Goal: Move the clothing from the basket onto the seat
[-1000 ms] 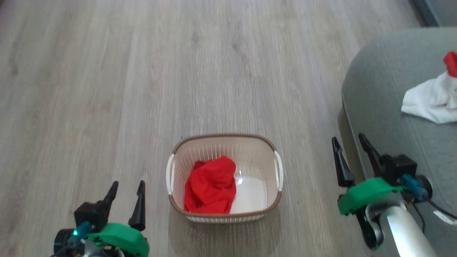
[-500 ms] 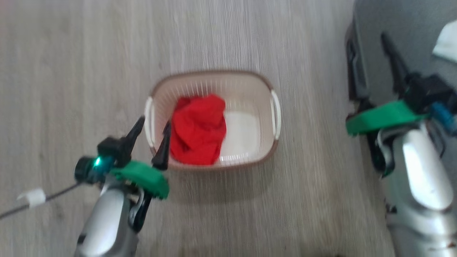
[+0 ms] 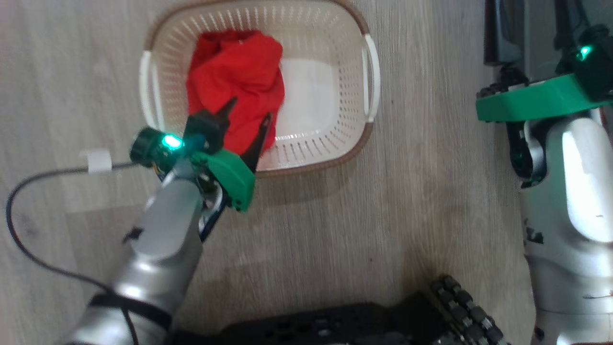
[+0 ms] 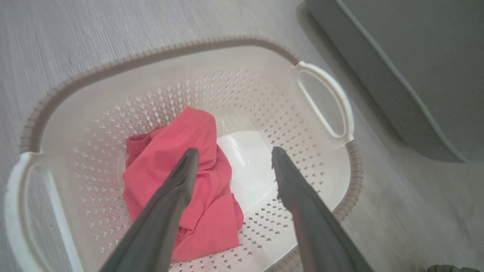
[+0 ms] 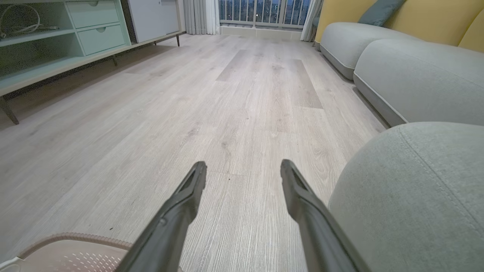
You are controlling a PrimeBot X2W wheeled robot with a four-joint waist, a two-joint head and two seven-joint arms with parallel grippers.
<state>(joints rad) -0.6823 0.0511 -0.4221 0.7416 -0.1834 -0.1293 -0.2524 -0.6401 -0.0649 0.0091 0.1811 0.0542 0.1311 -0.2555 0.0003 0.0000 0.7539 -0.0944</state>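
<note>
The left end effector (image 3: 250, 117), two long dark tapered fingers on a green plastic collar, reaches forward and up the head view from the left silver forearm (image 3: 163, 230), which slants in from the lower left. Its fingers (image 4: 177, 192) stand wide apart with nothing gripped between them. The right end effector (image 5: 244, 168), with the same dark fingers and green collar, is likewise spread and empty, on the right silver forearm (image 3: 574, 191) along that view's right edge. A green light glows at each wrist.

basket (image 4: 242, 81): perforated plastic | clothing (image 4: 189, 181): soft cloth | floor (image 5: 242, 94): matt wood
</note>
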